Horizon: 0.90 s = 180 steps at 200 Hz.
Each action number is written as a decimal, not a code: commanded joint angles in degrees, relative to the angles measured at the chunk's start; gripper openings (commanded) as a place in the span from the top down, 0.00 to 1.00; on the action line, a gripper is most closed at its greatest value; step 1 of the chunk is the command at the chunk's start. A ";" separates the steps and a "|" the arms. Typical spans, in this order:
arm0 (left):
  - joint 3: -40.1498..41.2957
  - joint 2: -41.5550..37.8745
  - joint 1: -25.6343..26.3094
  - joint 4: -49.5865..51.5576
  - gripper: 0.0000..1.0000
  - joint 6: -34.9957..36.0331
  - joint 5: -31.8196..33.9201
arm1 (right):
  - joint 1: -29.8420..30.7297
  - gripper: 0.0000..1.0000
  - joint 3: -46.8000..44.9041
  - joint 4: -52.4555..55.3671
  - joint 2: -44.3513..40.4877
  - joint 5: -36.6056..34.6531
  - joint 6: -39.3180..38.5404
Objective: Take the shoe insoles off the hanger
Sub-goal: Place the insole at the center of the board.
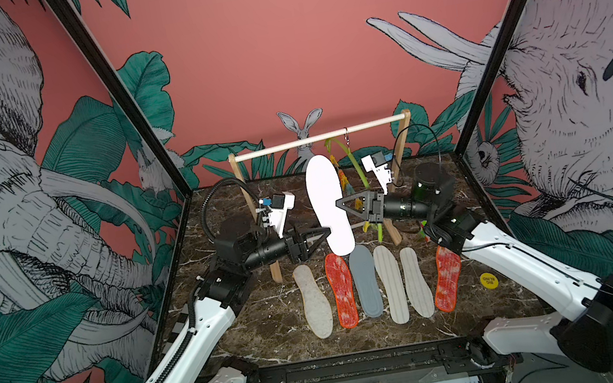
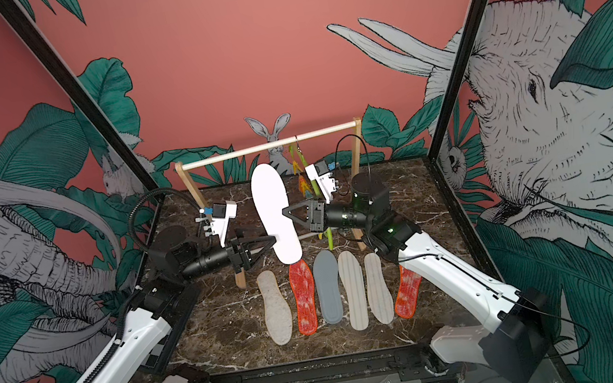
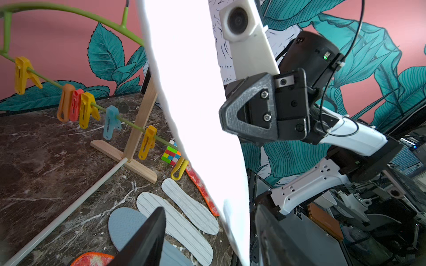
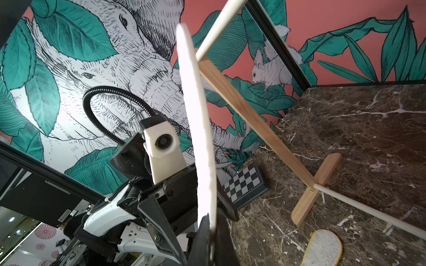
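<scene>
Right gripper [image 1: 339, 204] clamped on white insole [image 1: 324, 194], upright in air before the hanger [image 3: 7, 30]; left gripper [image 1: 327, 234] released, jaws either side of its lower edge. Six other insoles [image 1: 365, 283] lie in a row on the table [image 1: 260, 333].

fig. left arm [image 1: 208, 320] and right arm [image 1: 515, 255] reach inward from opposite sides, wrists roughly level, grippers facing each other. right gripper [image 1: 341, 204] is pinched tight on the white insole [image 1: 324, 198]; left gripper [image 1: 324, 237] has its jaws apart, one either side of that insole.
</scene>
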<state>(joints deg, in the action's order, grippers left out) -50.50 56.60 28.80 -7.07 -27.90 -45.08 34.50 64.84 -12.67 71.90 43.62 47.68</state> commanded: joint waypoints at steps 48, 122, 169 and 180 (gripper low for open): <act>0.64 0.69 -0.23 -12.10 0.55 -6.63 1.15 | 0.76 1.00 1.08 -7.74 1.50 -0.37 3.03; -0.40 2.97 -0.19 -8.54 1.00 -6.43 1.04 | 1.18 0.97 1.16 -7.72 1.63 -0.05 2.68; -4.06 -0.17 -0.24 16.22 1.00 2.62 5.88 | 0.33 0.26 2.88 4.62 -2.66 -1.86 -6.65; -3.95 -1.88 -0.28 21.00 1.00 3.74 7.25 | -0.24 0.22 2.75 6.03 -4.13 -1.79 -8.03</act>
<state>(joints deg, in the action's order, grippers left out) -52.66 58.89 28.71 -1.04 -29.28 -41.08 35.07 65.63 -10.39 72.01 42.22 45.36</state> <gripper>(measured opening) 0.053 0.742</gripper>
